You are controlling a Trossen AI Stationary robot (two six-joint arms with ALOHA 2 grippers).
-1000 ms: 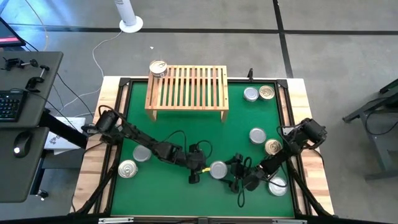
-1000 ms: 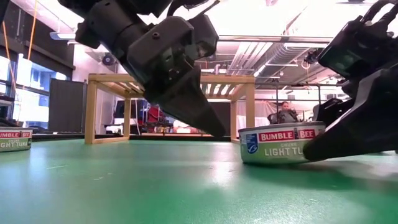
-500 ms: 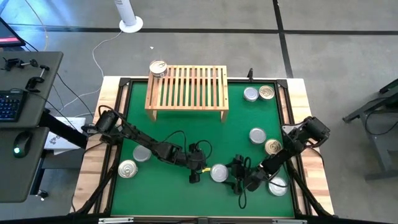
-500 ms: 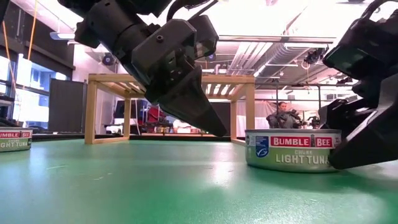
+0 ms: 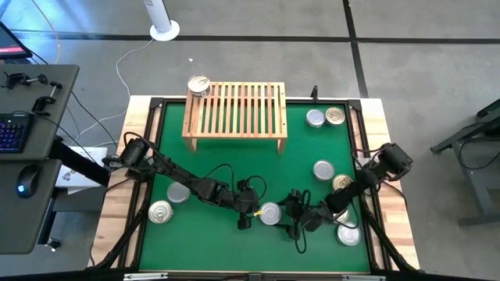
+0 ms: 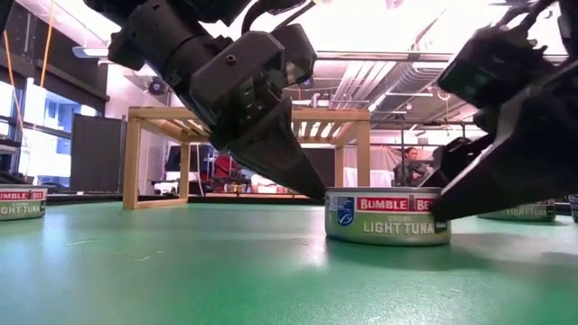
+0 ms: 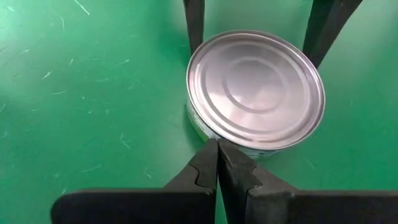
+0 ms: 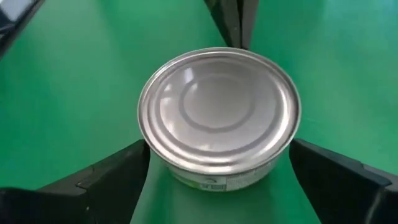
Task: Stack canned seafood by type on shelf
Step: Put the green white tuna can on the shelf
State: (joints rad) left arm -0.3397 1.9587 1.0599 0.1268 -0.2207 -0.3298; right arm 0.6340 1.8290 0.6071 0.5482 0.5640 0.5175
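With my left jaws (image 5: 245,216) pressed together against the tin's (image 5: 270,212) near-left side as a backstop, I should centre my right jaws (image 5: 291,214), spread wide around it, before closing; the tin is short, silver-lidded, labelled light tuna, standing on the worktop (image 5: 234,172) near its front edge.

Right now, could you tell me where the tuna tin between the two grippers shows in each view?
High view: tuna tin, low centre of the green mat.
Low view: tin, right of centre.
Left wrist view: tin, upper centre.
Right wrist view: tin, centre.
Shared landmark: the shut left gripper tip beside it.
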